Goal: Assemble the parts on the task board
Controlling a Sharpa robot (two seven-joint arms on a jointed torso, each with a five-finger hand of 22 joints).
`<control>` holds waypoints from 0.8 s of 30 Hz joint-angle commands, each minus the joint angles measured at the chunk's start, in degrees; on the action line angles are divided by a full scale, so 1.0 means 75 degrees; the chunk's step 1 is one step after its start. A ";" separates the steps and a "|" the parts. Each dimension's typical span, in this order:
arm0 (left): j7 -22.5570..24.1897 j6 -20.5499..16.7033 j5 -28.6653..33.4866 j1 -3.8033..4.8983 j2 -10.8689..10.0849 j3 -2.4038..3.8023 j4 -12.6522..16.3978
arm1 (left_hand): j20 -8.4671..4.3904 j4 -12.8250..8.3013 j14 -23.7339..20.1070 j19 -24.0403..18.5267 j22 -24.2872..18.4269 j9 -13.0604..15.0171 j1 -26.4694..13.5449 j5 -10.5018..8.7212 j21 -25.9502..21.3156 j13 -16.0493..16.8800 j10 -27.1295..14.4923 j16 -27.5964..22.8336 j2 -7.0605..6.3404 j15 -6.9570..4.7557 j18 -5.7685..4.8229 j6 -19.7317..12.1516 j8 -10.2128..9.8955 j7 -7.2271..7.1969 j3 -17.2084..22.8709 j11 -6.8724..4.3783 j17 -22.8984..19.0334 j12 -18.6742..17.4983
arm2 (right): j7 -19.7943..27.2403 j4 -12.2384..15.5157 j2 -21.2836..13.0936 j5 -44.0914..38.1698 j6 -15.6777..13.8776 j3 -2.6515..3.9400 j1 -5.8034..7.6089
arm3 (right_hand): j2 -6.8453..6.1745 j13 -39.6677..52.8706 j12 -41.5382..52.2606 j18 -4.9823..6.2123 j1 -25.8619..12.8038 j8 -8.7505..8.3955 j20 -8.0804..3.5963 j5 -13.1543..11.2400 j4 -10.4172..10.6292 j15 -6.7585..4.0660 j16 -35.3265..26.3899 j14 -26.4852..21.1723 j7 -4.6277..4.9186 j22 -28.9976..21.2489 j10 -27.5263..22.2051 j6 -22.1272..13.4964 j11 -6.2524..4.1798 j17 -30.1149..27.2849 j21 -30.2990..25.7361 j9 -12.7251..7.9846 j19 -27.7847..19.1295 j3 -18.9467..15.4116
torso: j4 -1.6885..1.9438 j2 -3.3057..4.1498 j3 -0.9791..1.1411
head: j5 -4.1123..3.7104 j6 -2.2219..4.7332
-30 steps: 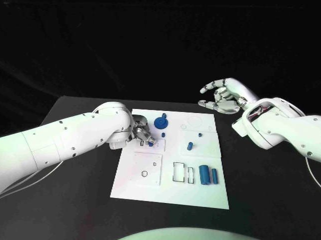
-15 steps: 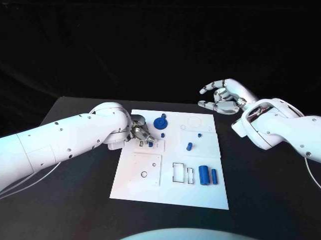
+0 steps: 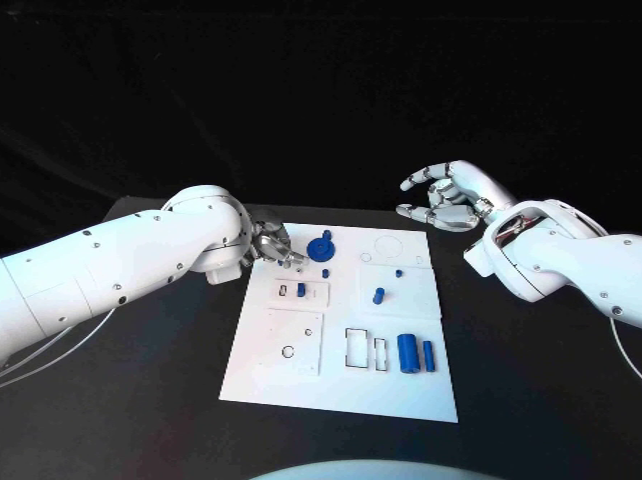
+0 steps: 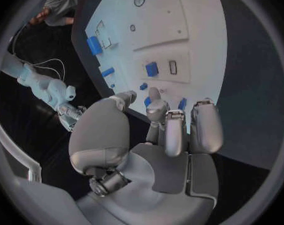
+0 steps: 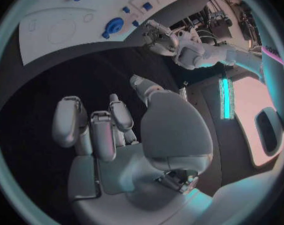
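Task board (image 3: 300, 350) lying flat mid-desk (image 3: 148, 380). Left hand (image 3: 275, 245) hovering at the board's far left edge, fingers (image 4: 177, 130) curled loosely together, nothing visibly pinched. Round blue part (image 3: 321, 246) just beside those fingers, toward the board's centre. Small blue part (image 3: 302, 289) seated next to a slot, slightly nearer than the left hand. Two long blue parts (image 3: 416, 352) at the board's near right, long axes running far-to-near. Right hand (image 3: 448, 198) raised beyond the board's far right corner, fingers loosely curled, holding nothing. Left hand judged nearer to the round part.
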 commanded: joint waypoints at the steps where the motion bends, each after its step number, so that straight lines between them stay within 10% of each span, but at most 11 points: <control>1: 0.0062 -0.0068 0.0168 0.0140 -0.0007 0.0024 -0.0188 | 0.0017 0.0000 0.0645 -0.0027 -0.0026 -0.0119 0.0109 -0.0044 -0.0034 -0.0204 -0.0157 -0.0012 0.0028 0.0085 -0.0056 -0.0190 -0.0219 0.0096 -0.0075 0.0078 0.1332 -0.0126 | 0.0045 -0.0009 -0.0009 -0.0009 -0.0002 0.0000 -0.0005 | 0.0003 0.0006 -0.0026 0.0128 -0.0048 0.0050 0.0004 -0.0035 0.0054 -0.0022 -0.0025 0.0356 -0.0020 0.0007 -0.0046 0.0019 0.0008 0.0192 -0.0031 -0.0011 -0.0044 -0.0003 | -0.0006 0.0004 0.0002 | 0.0005 0.0028; 14: 0.0183 0.0025 0.0343 0.0363 0.0317 0.0043 -0.1309 | 0.0237 0.0003 0.0641 -0.0073 -0.0072 -0.0618 0.0477 -0.0031 -0.0069 -0.0730 -0.0583 -0.0012 0.0062 0.0332 -0.0044 -0.0698 -0.0916 0.0417 -0.0357 0.0359 0.1324 -0.0409 | 0.0041 -0.0019 0.0007 -0.0009 0.0003 0.0000 -0.0005 | 0.0003 0.0006 -0.0026 0.0128 -0.0048 0.0050 0.0004 -0.0035 0.0054 -0.0022 -0.0025 0.0356 -0.0020 0.0007 -0.0046 0.0019 0.0008 0.0192 -0.0031 -0.0011 -0.0044 -0.0003 | 0.0000 0.0037 -0.0016 | 0.0035 0.0086; 24: 0.0243 0.0360 0.0422 0.0354 0.0709 -0.0131 -0.1945 | 0.0333 0.0001 0.0636 -0.0119 -0.0148 -0.0852 0.0647 -0.0020 -0.0112 -0.1022 -0.0784 -0.0013 0.0132 0.0423 -0.0024 -0.0885 -0.1164 0.0522 -0.0481 0.0457 0.1316 -0.0561 | 0.0046 -0.0021 0.0032 -0.0009 0.0016 0.0000 -0.0007 | 0.0002 0.0008 -0.0021 0.0127 -0.0051 0.0054 0.0003 -0.0045 0.0070 -0.0023 -0.0023 0.0360 -0.0022 0.0010 -0.0040 0.0018 0.0007 0.0201 -0.0031 -0.0013 -0.0040 -0.0012 | -0.0013 0.0039 -0.0025 | 0.0060 0.0044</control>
